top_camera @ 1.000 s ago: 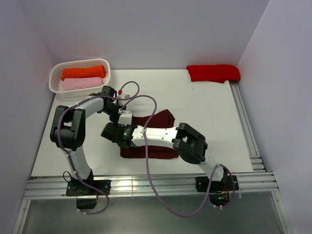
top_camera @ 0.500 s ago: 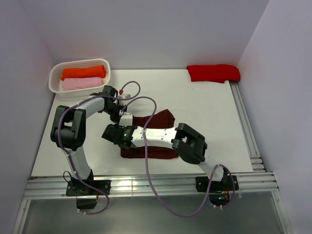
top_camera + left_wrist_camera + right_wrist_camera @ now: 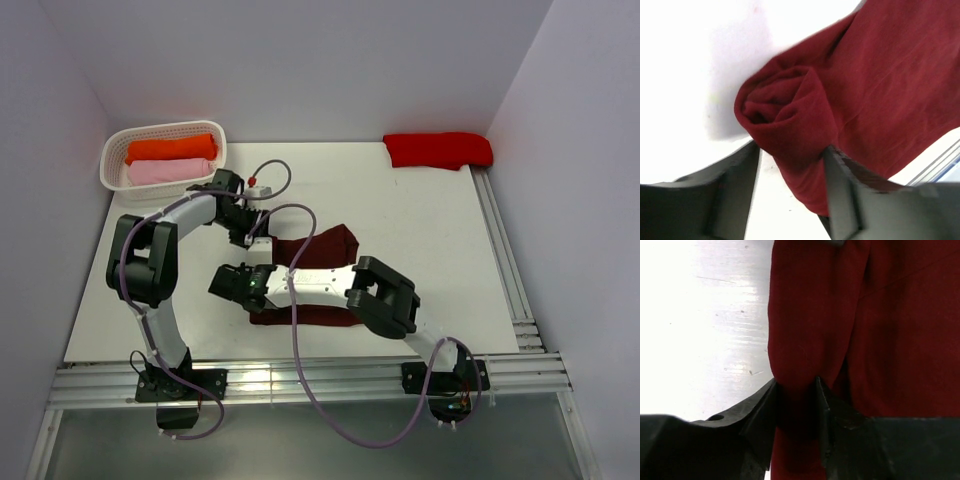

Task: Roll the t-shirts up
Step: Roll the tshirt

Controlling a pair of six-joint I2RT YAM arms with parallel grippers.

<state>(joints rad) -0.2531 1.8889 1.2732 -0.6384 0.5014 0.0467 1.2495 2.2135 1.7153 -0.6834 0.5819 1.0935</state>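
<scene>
The dark maroon t-shirt (image 3: 322,276) lies in the middle of the table, its left edge rolled into a thick roll. My left gripper (image 3: 250,233) is at the far end of that roll. In the left wrist view the roll's open end (image 3: 785,120) sits between my two fingers (image 3: 737,192), which are opening around it. My right gripper (image 3: 233,284) is at the roll's near end. In the right wrist view its fingers (image 3: 762,412) pinch the roll (image 3: 805,325), with flat shirt to the right.
A white basket (image 3: 108,165) at the back left holds an orange roll (image 3: 170,148) and a pink roll (image 3: 170,171). A bright red t-shirt (image 3: 437,150) lies folded at the back right. Metal rails run along the near and right table edges.
My right gripper has shifted a little toward the near edge. My left gripper has edged slightly back. The shirt's left edge has bunched further.
</scene>
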